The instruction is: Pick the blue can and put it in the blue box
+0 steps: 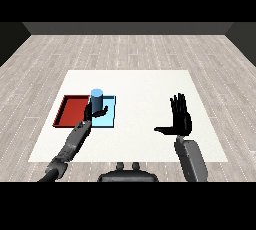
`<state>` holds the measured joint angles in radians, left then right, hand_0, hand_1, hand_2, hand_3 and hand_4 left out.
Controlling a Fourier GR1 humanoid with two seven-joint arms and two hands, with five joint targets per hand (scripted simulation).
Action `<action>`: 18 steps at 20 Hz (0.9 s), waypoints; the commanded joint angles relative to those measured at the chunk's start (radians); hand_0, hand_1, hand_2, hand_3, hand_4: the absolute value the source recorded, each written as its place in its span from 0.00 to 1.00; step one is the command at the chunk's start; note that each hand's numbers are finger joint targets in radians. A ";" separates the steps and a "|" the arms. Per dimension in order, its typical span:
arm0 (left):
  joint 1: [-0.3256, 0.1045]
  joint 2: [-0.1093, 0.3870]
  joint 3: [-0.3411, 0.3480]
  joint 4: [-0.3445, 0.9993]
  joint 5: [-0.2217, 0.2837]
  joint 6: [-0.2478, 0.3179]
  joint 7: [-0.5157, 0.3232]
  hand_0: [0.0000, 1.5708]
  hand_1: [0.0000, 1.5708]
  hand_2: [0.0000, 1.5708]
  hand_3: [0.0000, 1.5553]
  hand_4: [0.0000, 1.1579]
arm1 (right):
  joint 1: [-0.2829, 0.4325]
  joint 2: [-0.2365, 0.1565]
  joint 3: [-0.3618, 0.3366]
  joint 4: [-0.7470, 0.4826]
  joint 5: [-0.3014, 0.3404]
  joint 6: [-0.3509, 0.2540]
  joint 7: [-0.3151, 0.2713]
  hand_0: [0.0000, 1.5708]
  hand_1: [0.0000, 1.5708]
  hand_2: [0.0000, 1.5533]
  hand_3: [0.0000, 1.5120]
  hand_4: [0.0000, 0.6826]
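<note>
Left hand (95, 111), fingers curled round the upright light-blue cylindrical can (96, 99), holds it over the shallow light-blue tray (110, 120) for release; right hand (180, 119) idles, fingers spread.

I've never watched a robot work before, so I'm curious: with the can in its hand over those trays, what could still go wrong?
The left hand holds the blue can near the edge where the red tray meets the light blue tray. Released too far left, it might catch that edge or land in the red one. The can is upright and tall, so it could also tip when set down.
</note>
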<state>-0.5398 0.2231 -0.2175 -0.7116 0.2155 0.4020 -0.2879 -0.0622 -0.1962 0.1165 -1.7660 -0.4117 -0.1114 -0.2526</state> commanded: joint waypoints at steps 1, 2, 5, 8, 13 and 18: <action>-0.068 0.086 0.071 0.142 0.012 -0.062 0.053 1.00 1.00 1.00 0.97 0.94 | 0.042 -0.001 -0.022 0.018 0.010 0.024 -0.048 0.00 0.00 0.00 0.00 0.00; -0.100 0.076 0.077 0.176 -0.003 -0.038 0.069 1.00 1.00 1.00 0.98 0.92 | 0.019 -0.011 -0.034 -0.024 -0.012 0.018 0.009 0.00 0.00 0.00 0.00 0.00; -0.192 0.078 0.092 0.355 -0.037 -0.054 0.042 1.00 1.00 1.00 0.96 0.91 | -0.043 -0.011 -0.054 0.075 0.011 0.013 0.005 0.00 0.00 0.00 0.00 0.00; -0.220 0.066 0.061 0.451 -0.082 -0.007 0.118 1.00 1.00 0.99 0.90 0.86 | -0.008 0.021 -0.045 0.111 0.003 0.027 -0.037 0.00 0.00 0.00 0.00 0.00; -0.261 0.014 0.047 0.583 -0.125 0.003 0.170 0.99 0.99 0.94 0.83 0.83 | -0.037 0.031 -0.062 0.177 0.007 0.036 -0.048 0.00 0.00 0.00 0.00 0.00; -0.234 -0.033 0.033 0.658 -0.153 -0.018 0.168 0.94 0.94 0.90 0.57 0.75 | -0.032 0.044 -0.072 0.243 0.001 0.071 -0.094 0.00 0.00 0.00 0.00 0.00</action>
<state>-0.8009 0.2194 -0.1812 -0.1258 0.0781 0.4096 -0.1257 -0.1172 -0.1642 0.0434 -1.5613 -0.4155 -0.0691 -0.3006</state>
